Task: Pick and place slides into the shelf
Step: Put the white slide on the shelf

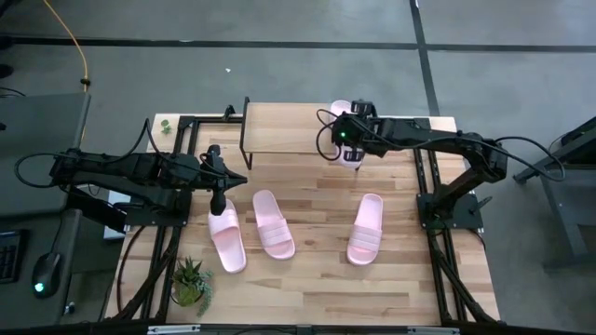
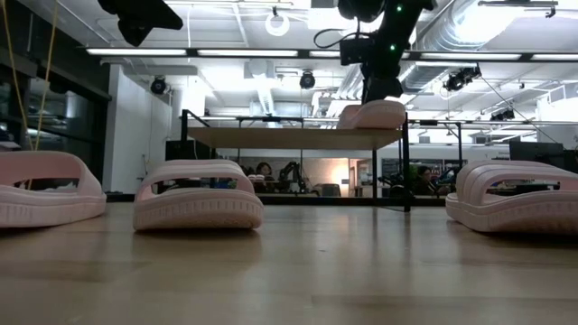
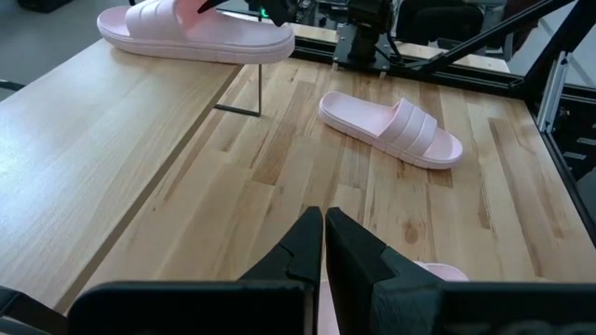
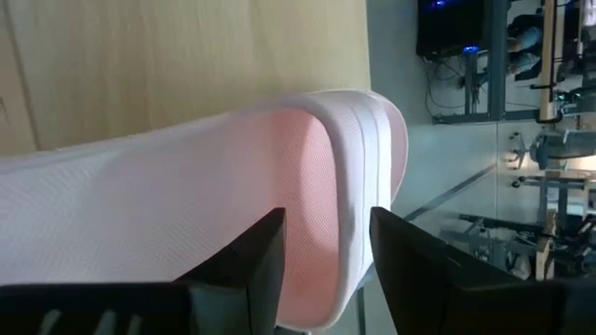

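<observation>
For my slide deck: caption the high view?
Right hand at a slide on the shelf; three slides remain on the table.

Wooden table, low rack, four pink sandals

A light butcher-block wooden tabletop [image 1: 317,279] fills the frame's centre; at its upper middle stands a small plank-topped shelf on thin black legs [image 1: 279,140], with one pale pink ribbed-strap slide [image 1: 340,112] at its right end. Three more alike slides [image 1: 273,223] lie across the table's middle, and a small green potted plant [image 1: 190,281] sits at lower left.
</observation>
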### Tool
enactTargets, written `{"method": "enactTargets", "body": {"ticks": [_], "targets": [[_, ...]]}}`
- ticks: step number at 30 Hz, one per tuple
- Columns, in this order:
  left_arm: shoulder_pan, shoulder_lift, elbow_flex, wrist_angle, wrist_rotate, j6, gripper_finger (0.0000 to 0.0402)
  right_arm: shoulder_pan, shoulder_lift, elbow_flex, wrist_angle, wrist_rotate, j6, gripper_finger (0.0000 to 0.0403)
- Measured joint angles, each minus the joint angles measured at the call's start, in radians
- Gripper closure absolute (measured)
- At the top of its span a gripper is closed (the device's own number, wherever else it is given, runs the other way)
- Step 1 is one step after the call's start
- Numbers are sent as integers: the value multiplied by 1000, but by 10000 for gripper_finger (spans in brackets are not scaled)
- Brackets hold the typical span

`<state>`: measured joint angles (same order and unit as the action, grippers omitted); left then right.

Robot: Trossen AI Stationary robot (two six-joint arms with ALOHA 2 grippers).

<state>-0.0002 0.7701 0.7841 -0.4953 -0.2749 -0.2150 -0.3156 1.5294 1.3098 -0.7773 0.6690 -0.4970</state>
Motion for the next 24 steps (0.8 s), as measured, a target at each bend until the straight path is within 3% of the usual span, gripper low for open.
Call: {"method": "enactTargets", "body": {"ticks": [12, 24], "targets": [[0, 0, 0, 0, 0, 0, 394, 46, -44, 0, -52, 21, 95, 255], [0, 0, 0, 1, 0, 0, 394, 163, -103, 0, -132, 20, 257, 256]]}}
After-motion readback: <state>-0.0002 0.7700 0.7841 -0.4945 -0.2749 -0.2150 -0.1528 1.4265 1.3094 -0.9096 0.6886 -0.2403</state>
